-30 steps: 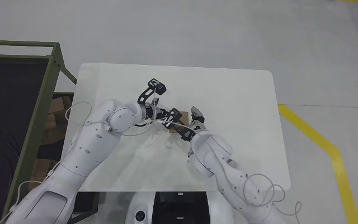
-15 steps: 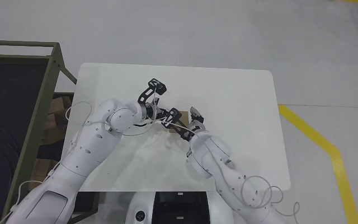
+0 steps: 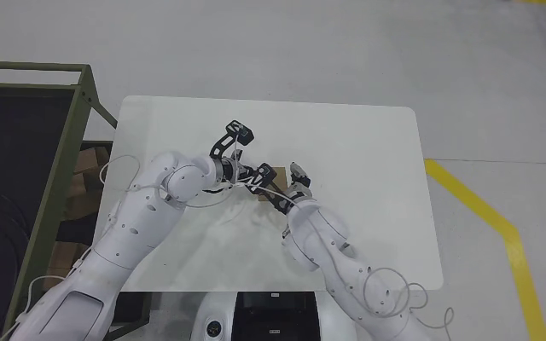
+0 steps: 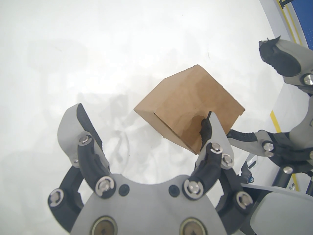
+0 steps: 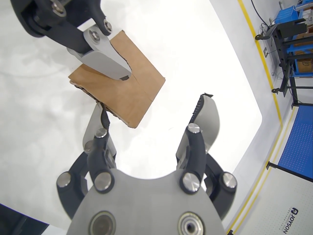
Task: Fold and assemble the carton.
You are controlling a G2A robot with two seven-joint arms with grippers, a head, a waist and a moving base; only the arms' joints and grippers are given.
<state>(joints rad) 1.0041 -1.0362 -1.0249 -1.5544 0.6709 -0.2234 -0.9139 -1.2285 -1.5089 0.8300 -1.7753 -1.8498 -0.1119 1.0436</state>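
A small brown carton lies partly folded near the middle of the white table. In the left wrist view the carton sits tilted, with one flap seam showing. My left gripper is open; one of its fingers presses on the carton's top face and the other stands apart over bare table. My right gripper is open too, and the carton sits at its mouth. One right finger touches the carton's torn near edge from below. From above, the left gripper and right gripper meet at the carton.
A green-framed cart holding stacked cardboard stands off the table's left side. A yellow floor line runs past the right side. Bare tabletop surrounds the carton on all sides.
The right arm has edged slightly toward the carton and the left gripper. The left arm and the carton look unmoved.
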